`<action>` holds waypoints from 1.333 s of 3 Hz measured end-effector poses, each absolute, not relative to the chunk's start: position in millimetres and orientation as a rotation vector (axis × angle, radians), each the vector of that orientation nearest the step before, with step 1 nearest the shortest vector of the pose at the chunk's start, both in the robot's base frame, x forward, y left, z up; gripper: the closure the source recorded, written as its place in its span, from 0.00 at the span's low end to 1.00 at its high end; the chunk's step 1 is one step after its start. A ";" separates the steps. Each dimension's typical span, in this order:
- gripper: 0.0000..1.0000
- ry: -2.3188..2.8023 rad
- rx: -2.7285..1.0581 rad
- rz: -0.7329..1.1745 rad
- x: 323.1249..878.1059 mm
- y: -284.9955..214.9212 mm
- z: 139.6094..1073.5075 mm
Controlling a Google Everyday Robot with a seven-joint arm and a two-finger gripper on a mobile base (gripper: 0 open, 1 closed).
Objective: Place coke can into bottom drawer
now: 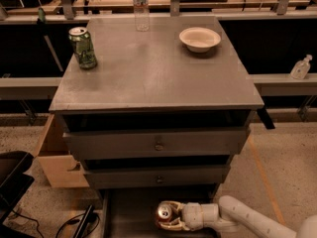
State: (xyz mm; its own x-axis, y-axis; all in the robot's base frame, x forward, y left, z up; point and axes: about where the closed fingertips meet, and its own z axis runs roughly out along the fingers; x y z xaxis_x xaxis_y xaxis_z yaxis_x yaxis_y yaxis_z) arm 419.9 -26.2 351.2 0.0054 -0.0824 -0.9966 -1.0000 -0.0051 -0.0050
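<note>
A grey three-drawer cabinet with a broad flat top (158, 83) fills the middle of the view. Its two upper drawers each have a small round knob, and both stand slightly out from the frame, with dark gaps above them. At 6 o'clock below them, the bottom drawer (130, 212), wide, shallow and grey with a dark inside, stands open towards the camera.

A white, rounded robot arm (247, 221) reaches in from the 4 o'clock corner and lies low across the right half of the open drawer. A brown cardboard box (55, 160) sits on the floor at 9 o'clock of the cabinet, just beside its left wall.

On the cabinet top, a shallow white bowl (199, 38) rests at 1 o'clock. A green aluminium can with a silver top (82, 47) stands upright at 10 o'clock near the left edge. A clear plastic bottle (141, 8) stands at 12 o'clock by the back edge. All three are well apart from one another.

The gripper (162, 216) is at the arm's left end, over the dark inside of the bottom drawer at 6 o'clock. Its two tan fingers are clasped around the coke can (165, 212), a small red aluminium can whose silver top faces the camera. Whether the can touches the drawer floor cannot be told.
</note>
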 end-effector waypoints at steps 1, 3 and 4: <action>1.00 1.218 -1.308 1.124 434.0 -20.9 305.3; 1.00 1.200 -1.305 1.161 438.5 4.1 296.2; 1.00 1.179 -1.289 1.203 449.7 50.2 266.9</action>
State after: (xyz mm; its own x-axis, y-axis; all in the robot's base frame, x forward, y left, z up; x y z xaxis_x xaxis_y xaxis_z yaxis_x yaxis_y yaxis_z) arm 449.7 50.2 266.9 0.0397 -0.0309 -0.9987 -0.9979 -0.0523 -0.0380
